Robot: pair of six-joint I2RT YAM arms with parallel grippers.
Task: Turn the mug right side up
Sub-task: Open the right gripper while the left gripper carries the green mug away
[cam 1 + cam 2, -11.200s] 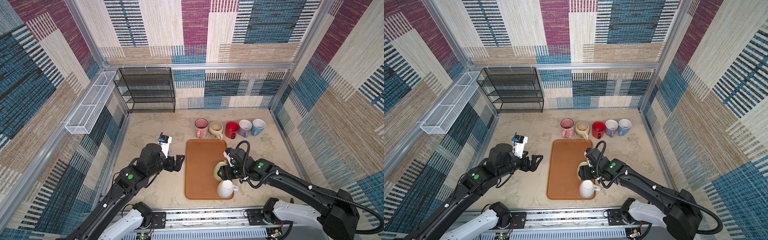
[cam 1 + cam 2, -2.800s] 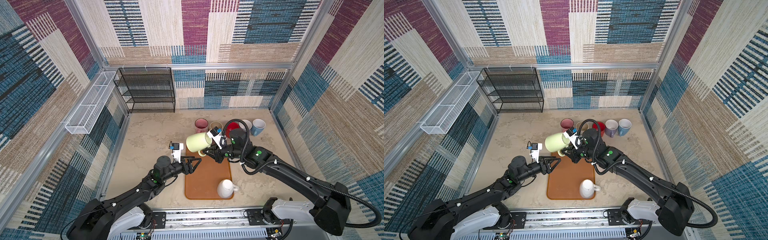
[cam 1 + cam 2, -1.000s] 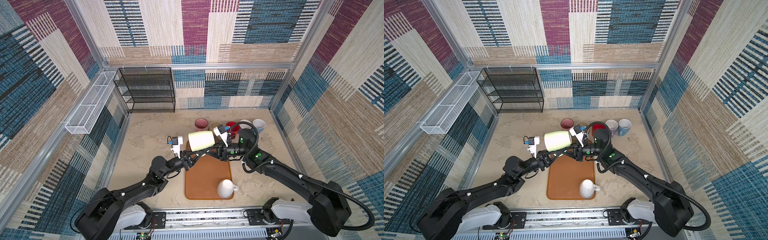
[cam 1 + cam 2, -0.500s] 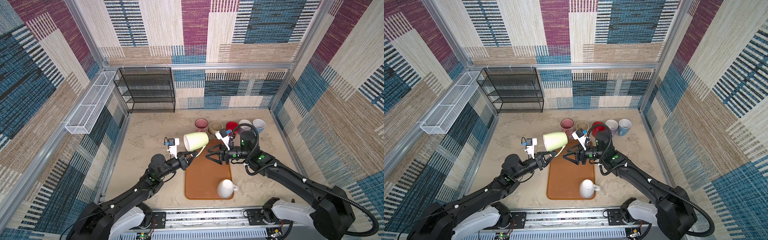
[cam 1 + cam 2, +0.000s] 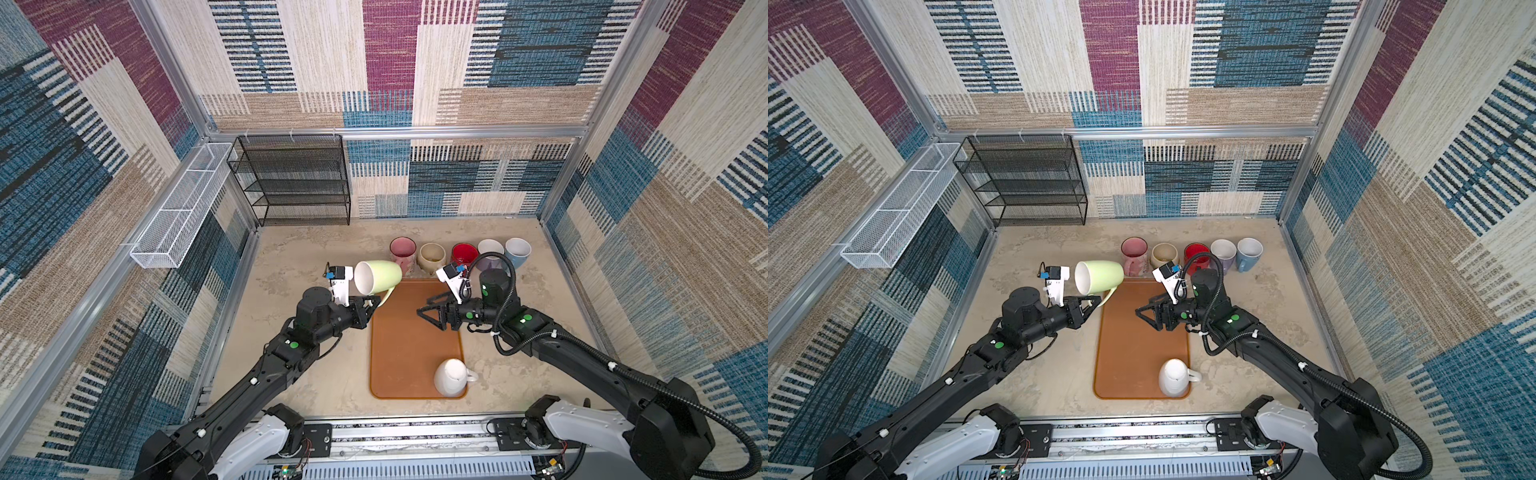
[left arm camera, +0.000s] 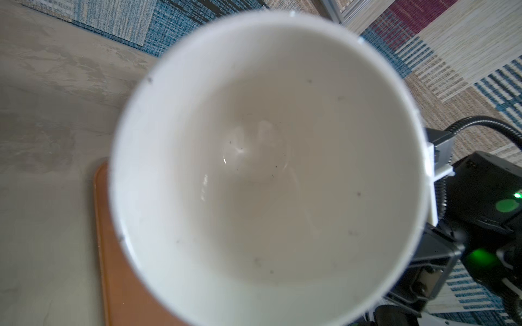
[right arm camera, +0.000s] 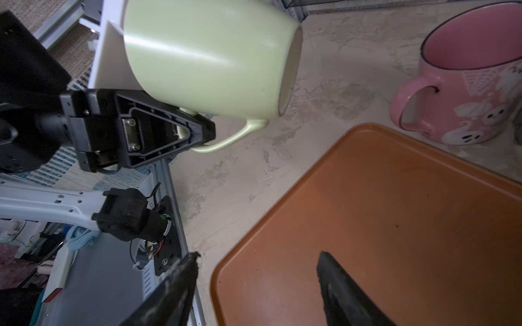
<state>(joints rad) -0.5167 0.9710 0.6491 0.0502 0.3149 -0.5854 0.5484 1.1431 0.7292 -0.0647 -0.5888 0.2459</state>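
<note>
A light green mug [image 5: 380,276] [image 5: 1102,276] hangs on its side above the table, just left of the orange tray [image 5: 415,353]. Its white inside [image 6: 268,169] fills the left wrist view and hides that gripper's own jaws. My left gripper [image 5: 368,305] [image 5: 1090,305] is shut on the mug's handle [image 7: 226,138], below the green body [image 7: 209,56]. My right gripper [image 5: 424,307] [image 7: 258,255] stands open and empty over the tray's far half, apart from the mug.
A white mug [image 5: 451,376] stands upside down on the tray's near right corner. Pink [image 5: 402,249], beige [image 5: 432,255], red [image 5: 464,253], lavender [image 5: 490,249] and blue [image 5: 517,250] mugs line up behind the tray. A black wire shelf [image 5: 291,178] stands at the back left.
My right gripper has opened, let go of the green mug and drawn back to the right. The left gripper has taken the mug by its handle and has carried it slightly left.
</note>
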